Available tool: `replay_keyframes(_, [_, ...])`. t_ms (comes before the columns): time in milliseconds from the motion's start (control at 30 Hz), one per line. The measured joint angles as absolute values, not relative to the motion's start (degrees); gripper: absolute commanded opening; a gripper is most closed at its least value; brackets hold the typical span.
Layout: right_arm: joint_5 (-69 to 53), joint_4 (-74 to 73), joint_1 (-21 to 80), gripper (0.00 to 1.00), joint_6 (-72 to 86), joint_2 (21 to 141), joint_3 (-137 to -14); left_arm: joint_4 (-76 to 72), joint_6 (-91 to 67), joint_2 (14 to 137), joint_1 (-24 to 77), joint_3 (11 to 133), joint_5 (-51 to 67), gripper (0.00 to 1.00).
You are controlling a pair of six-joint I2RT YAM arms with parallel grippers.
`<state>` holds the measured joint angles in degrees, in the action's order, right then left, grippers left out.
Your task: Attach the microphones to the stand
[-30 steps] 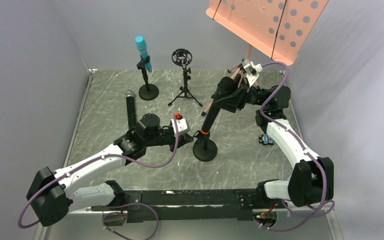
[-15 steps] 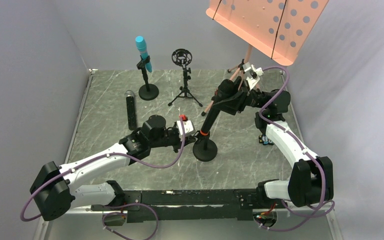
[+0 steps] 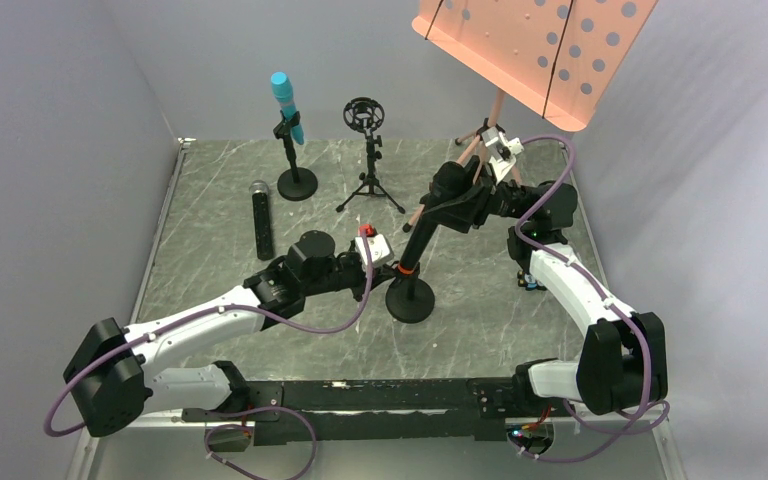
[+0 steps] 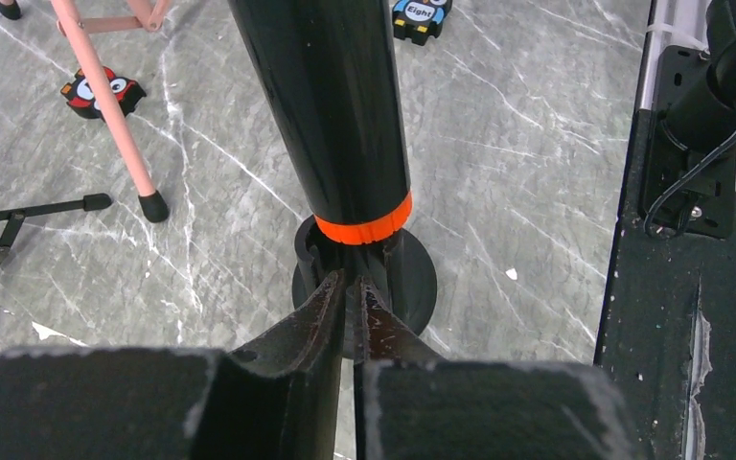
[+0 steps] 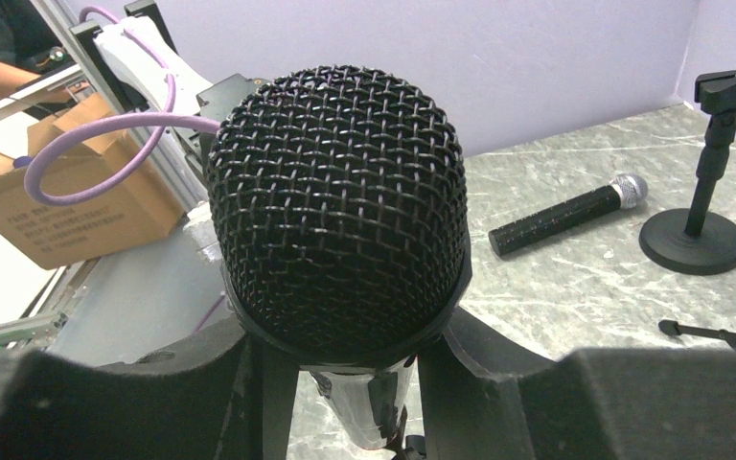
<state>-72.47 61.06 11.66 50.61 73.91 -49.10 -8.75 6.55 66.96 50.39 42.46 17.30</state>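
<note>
The long black microphone [image 3: 422,232] with an orange ring [image 4: 364,228] leans over a round-based stand [image 3: 410,300]; its lower end sits in the stand's clip [image 4: 311,259]. My right gripper [image 3: 457,193] is shut on this mic just under its black mesh head [image 5: 335,201]. My left gripper [image 4: 350,285] is shut, its tips against the clip below the orange ring. The cyan microphone [image 3: 285,103] stands in the back-left stand [image 3: 297,183]. The black microphone with the silver head [image 3: 261,222] lies flat on the table, and shows too in the right wrist view [image 5: 565,211].
A tripod stand with an empty ring mount [image 3: 365,118] stands at the back middle. A pink music stand [image 3: 530,50] rises behind my right arm, one leg [image 4: 110,115] near the stand. Small toy tiles [image 3: 530,280] lie by the right arm.
My left gripper has moved slightly right, at the stand's clip. The right gripper has shifted slightly with the long mic.
</note>
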Motion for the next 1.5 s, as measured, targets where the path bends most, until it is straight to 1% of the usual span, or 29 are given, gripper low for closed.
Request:
replay_keyframes(100, [-72.40, 61.01, 12.08, 0.00, 50.57, 73.91, -49.08, -8.88, 6.20, 67.29, 50.50, 42.46, 17.06, 0.17])
replay_keyframes(433, [-72.29, 60.95, 12.58, 0.00, 50.50, 73.91, -48.99, -8.80, 4.56, 68.07, 50.72, 42.46, 17.04, 0.34])
replay_keyframes(533, [-72.27, 60.93, 12.58, 0.00, 50.46, 73.91, -48.99, -8.82, 3.66, 68.07, 50.70, 42.46, 16.97, 0.38])
replay_keyframes(867, [-71.81, 60.27, 12.82, 0.00, 49.63, 73.89, -48.51, -9.04, 2.90, 68.10, 50.72, 42.46, 16.71, 0.39])
replay_keyframes(1500, [-62.19, 61.58, 13.93, 0.00, 49.12, 72.07, -43.42, -10.70, 0.49, 68.12, 50.70, 41.43, 16.80, 0.40])
